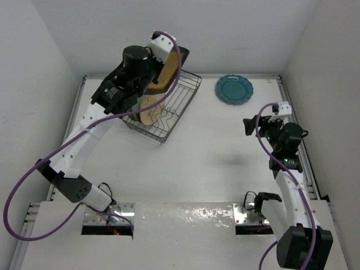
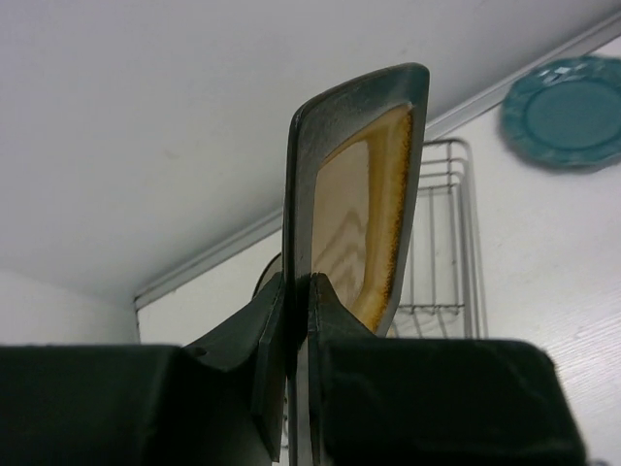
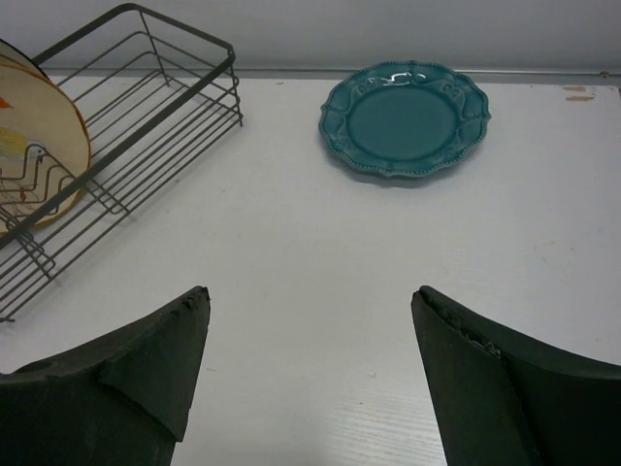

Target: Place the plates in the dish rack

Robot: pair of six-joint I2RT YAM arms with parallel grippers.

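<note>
My left gripper (image 1: 159, 79) is shut on the square amber plate (image 1: 173, 66) and holds it on edge above the dish rack (image 1: 183, 104). In the left wrist view the fingers (image 2: 335, 301) pinch the amber plate (image 2: 364, 204) at its lower rim. A cream floral plate (image 1: 151, 112) stands in the rack's near end. The scalloped teal plate (image 1: 234, 89) lies flat on the table at the back right. My right gripper (image 3: 310, 311) is open and empty, facing the teal plate (image 3: 406, 118) from a distance. The grey plate is out of view, and the pale aqua plate shows partly in the rack behind the cream floral plate.
White walls close the table at the back and both sides. The rack (image 3: 146, 126) sits at the back left, with the cream floral plate (image 3: 39, 146) inside it. The right arm (image 1: 287, 152) stands along the right edge.
</note>
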